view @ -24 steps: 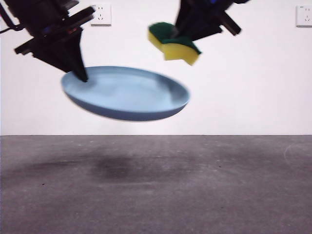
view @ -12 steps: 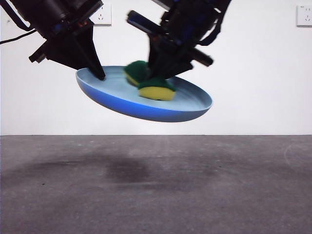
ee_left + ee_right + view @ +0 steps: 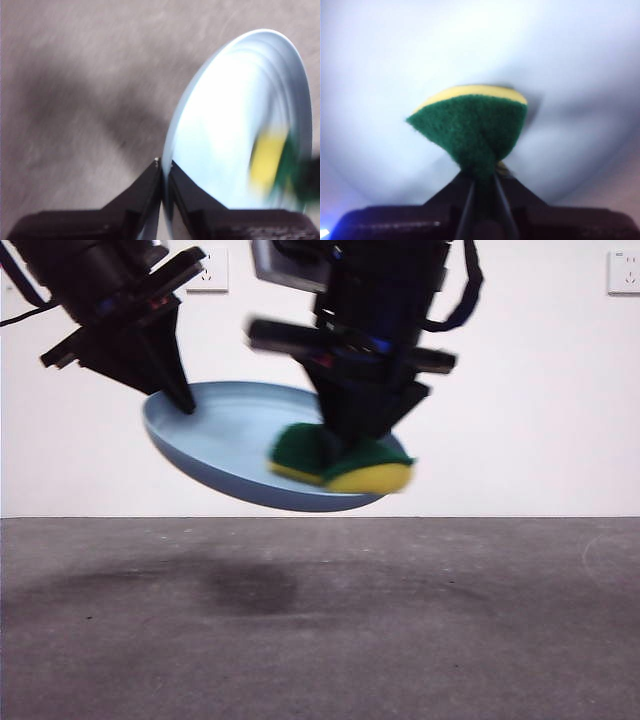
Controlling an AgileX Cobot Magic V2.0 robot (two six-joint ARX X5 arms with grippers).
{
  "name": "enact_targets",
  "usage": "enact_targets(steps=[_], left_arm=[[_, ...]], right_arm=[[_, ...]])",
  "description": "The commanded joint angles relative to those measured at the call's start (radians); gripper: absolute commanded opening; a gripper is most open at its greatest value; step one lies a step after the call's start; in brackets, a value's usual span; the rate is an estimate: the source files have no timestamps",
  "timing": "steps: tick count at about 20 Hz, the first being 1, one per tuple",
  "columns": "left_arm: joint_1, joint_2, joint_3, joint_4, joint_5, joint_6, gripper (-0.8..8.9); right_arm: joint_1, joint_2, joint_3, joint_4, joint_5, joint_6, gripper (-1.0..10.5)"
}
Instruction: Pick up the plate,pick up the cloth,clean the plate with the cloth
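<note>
Overhead in the front view, two dark arms work above the grey table (image 3: 320, 640). One hand (image 3: 178, 400) pinches the near-left rim of the plate (image 3: 220, 440), which hangs tilted in the air, clear of the table, with a soft shadow under it. The other hand (image 3: 355, 445) comes down from the top centre and presses the cloth (image 3: 340, 462) into the plate's lower right part, green layer up and yellow foam showing at the bottom edge. Left wrist view: left hand (image 3: 163, 172) clenched on the plate's (image 3: 225, 135) rim, one jaw on either face; the plate's inner face is bright, and the cloth (image 3: 267, 160) shows as a blurred yellow and green patch on it. Right wrist view: right hand (image 3: 481, 187) grasping the cloth (image 3: 470, 125), jaws squeezing the green side into a pinched fold; yellow foam lies against the pale plate (image 3: 395, 60) surface that fills the background.
</note>
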Motion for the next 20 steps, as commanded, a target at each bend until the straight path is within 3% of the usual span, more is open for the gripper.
enact_targets(steps=[1, 5, 7, 10, 13, 15, 20], left_arm=[[0.002, -0.005, 0.003, -0.037, 0.024, 0.026, -0.08], [-0.002, -0.005, 0.003, -0.056, 0.097, 0.042, -0.08], [-0.008, -0.005, 0.003, -0.048, 0.127, 0.042, -0.08], [-0.013, -0.005, 0.003, -0.03, 0.128, 0.041, -0.08], [-0.013, -0.005, 0.003, -0.013, 0.126, 0.037, -0.08], [-0.012, -0.005, 0.003, 0.009, 0.123, 0.031, -0.08], [-0.011, -0.005, 0.003, 0.052, 0.053, 0.011, -0.08]], right_arm=[[-0.048, 0.014, -0.011, 0.046, 0.112, -0.016, -0.2], [-0.081, 0.014, -0.011, 0.212, 0.095, -0.007, -0.2], [-0.083, 0.014, -0.011, 0.298, 0.045, -0.007, -0.2], [-0.082, 0.014, -0.011, 0.404, -0.12, -0.005, -0.2], [-0.072, 0.016, -0.011, 0.449, -0.281, 0.043, -0.2], [-0.039, 0.018, -0.011, 0.438, -0.367, 0.072, -0.2], [0.037, 0.018, -0.011, 0.179, -0.391, 0.032, -0.2]])
